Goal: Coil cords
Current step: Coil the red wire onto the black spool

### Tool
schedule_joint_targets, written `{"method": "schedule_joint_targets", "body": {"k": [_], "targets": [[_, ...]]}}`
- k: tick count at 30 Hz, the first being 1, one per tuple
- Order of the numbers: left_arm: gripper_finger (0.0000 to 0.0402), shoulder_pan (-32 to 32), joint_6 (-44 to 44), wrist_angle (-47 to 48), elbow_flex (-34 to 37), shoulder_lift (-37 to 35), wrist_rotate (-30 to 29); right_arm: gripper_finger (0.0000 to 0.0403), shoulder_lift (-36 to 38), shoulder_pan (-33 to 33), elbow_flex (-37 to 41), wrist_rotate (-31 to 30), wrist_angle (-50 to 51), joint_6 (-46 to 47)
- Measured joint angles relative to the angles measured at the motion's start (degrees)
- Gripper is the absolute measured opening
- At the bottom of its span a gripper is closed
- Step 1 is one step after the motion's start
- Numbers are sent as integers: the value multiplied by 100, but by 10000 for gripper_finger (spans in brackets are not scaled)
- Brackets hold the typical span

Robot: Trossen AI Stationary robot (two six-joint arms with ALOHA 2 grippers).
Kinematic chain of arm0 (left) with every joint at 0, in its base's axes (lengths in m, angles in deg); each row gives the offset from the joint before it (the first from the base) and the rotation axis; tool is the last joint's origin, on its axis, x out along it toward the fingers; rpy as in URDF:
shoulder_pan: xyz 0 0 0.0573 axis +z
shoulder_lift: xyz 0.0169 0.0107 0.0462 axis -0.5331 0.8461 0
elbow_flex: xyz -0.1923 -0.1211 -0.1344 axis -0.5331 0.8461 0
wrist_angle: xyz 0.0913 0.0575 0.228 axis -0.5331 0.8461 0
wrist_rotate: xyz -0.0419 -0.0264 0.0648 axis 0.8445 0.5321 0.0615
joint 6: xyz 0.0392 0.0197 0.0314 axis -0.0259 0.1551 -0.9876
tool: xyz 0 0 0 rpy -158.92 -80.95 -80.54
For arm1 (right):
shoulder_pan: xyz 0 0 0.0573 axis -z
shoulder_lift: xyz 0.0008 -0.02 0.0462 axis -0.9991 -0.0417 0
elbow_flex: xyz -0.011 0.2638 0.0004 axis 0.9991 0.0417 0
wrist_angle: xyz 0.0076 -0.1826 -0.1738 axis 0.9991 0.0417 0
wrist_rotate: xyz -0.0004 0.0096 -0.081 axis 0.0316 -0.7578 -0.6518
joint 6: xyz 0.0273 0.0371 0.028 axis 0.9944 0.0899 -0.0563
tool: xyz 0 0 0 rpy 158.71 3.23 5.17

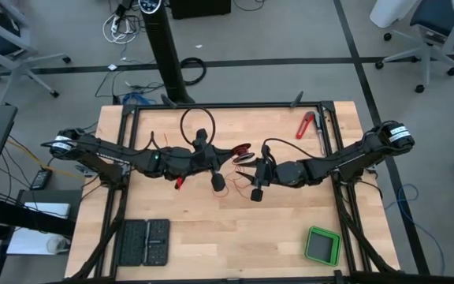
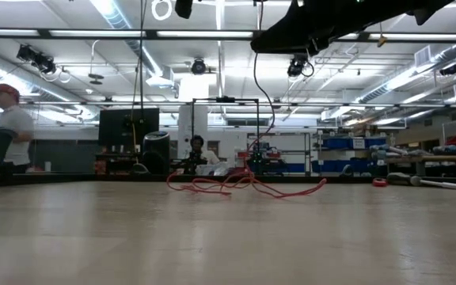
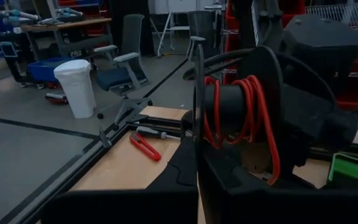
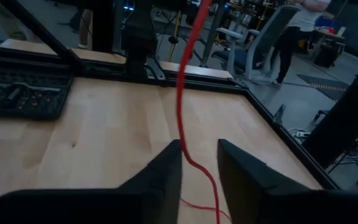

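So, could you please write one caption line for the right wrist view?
Right gripper with open fingers straddling the thin red wire above the wooden table.

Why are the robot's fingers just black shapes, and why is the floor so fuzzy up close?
Right wrist view: the right tool sits close and unlit, so it shows as dark shapes beside the red wire. Low view: the near table is out of focus.

A thin red wire (image 4: 187, 93) hangs between the right pincer's (image 4: 199, 163) black fingers (image 4: 166, 165). Beyond them lie pale wood tabletop (image 4: 104, 124) and a black case (image 4: 20, 92).
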Motion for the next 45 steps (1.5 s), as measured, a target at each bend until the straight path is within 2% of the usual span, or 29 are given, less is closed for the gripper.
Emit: {"method": "schedule_joint_targets", "body": {"k": [6, 13, 18, 26, 35, 45], "targets": [[1, -32, -2, -150, 0, 5, 1, 10, -2, 133, 0, 364, -36, -61], [1, -60, -4, -374, 2, 96, 351, 4, -4, 560, 0, 665, 163, 327], [1, -127, -127, -164, 11, 73, 328, 2, 79, 648, 0, 441, 755, 397], [1, -151, -13, 948, 4, -144, -205, 2, 815, 647, 7, 248, 2002, 296], [1, 63, 284, 2101, 0, -118, -387, 2, 1584, 579, 7, 289, 2079, 357], [1, 350, 453, 2021, 4, 239, -464, 5, 1459, 531, -59, 780, 1193, 659]]}}
